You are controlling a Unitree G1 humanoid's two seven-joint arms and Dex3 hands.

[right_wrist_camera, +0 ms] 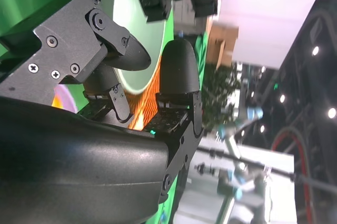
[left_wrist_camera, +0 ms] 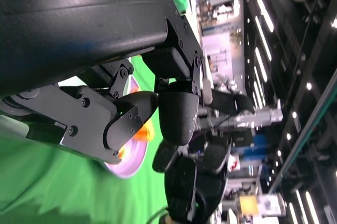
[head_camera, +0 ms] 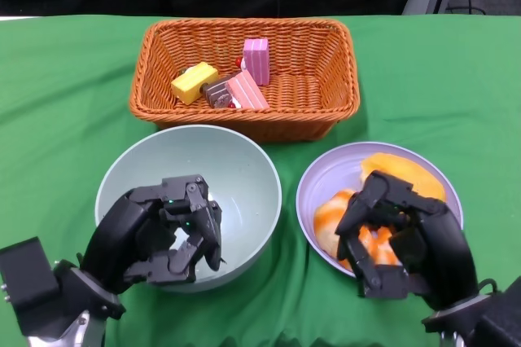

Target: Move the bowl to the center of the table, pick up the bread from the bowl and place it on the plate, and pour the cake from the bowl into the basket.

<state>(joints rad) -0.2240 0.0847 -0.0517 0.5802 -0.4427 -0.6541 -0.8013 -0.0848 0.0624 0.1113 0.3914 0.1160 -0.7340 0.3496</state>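
The left hand hovers over the emptied bowl, while the right hand hovers curled over the bread on the plate, seemingly holding nothing

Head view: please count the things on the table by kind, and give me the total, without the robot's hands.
Basket: 1
Bowl: 1
Plate: 1
Cake pieces in the basket: 4 (yellow, brown, striped pink, upright pink)
Bread pieces on the plate: 2 (plain orange, orange and white)
Total: 9
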